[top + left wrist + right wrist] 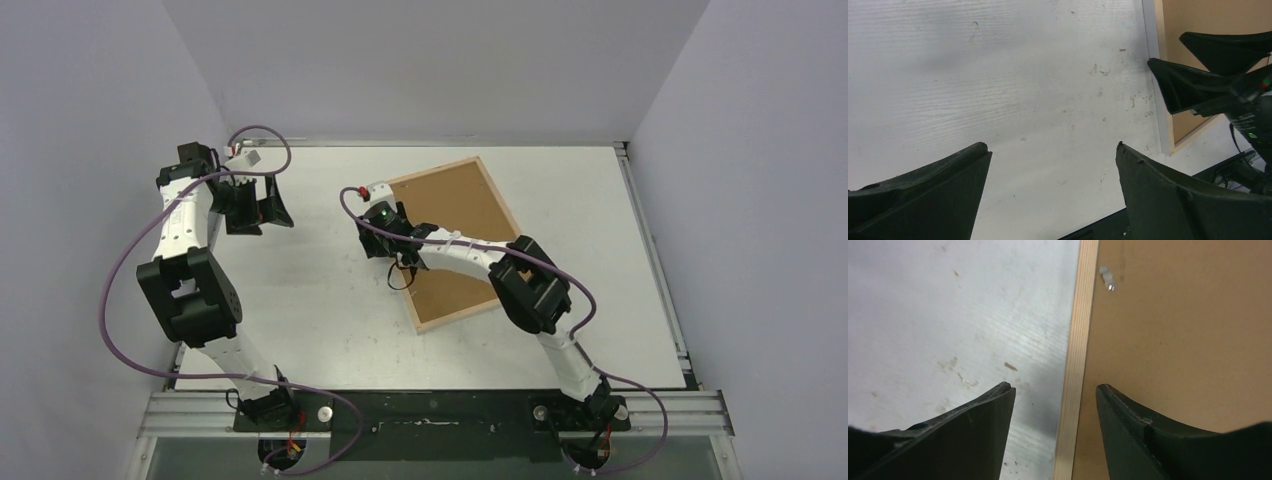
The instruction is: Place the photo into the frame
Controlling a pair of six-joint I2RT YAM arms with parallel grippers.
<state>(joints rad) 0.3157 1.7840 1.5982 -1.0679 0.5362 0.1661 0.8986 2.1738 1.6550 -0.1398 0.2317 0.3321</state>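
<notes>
The frame [457, 319] lies flat on the table, right of centre, and the brown backing panel [452, 200] fills it. The photo is not in view. My right gripper [398, 262] hangs open over the frame's left side. In the right wrist view its fingers [1054, 386] straddle the light wooden slat [1080, 315], one over the table and one over the backing panel [1188, 330], holding nothing. My left gripper [262, 212] is open and empty above the bare table at the far left [1053, 146]. From there the frame's edge [1164, 125] and the right gripper [1165, 48] show at the right.
The white table [330, 300] is walled at the back and both sides. A small pale tab [1108, 280] sits on the backing panel near the slat. A black rail [430, 410] runs along the near edge by the arm bases.
</notes>
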